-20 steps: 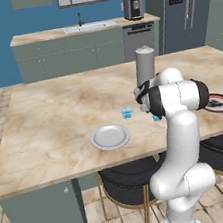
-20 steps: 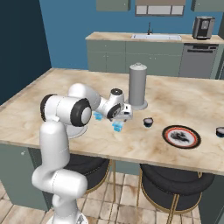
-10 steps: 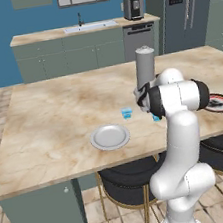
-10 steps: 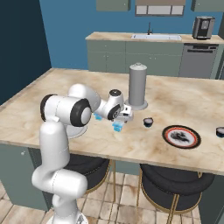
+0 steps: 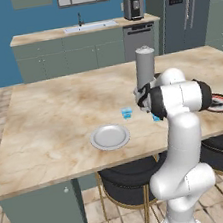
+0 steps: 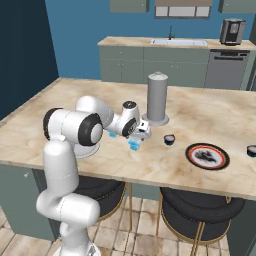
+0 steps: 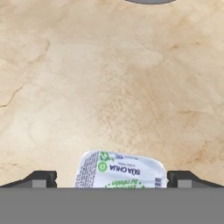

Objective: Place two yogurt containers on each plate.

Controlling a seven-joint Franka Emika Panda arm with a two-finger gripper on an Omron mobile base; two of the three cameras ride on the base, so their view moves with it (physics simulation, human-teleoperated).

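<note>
Two base cameras are looking forward and down from behind the arm, left and right, sharing the tabletop; the hand camera is hanging close above it.

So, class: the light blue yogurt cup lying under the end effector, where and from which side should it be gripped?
Grip the light blue yogurt cup across its side walls, coming straight down from above. The open end effector already straddles it, and its flat printed lid faces up, so the sides probably offer the only hold.
</note>
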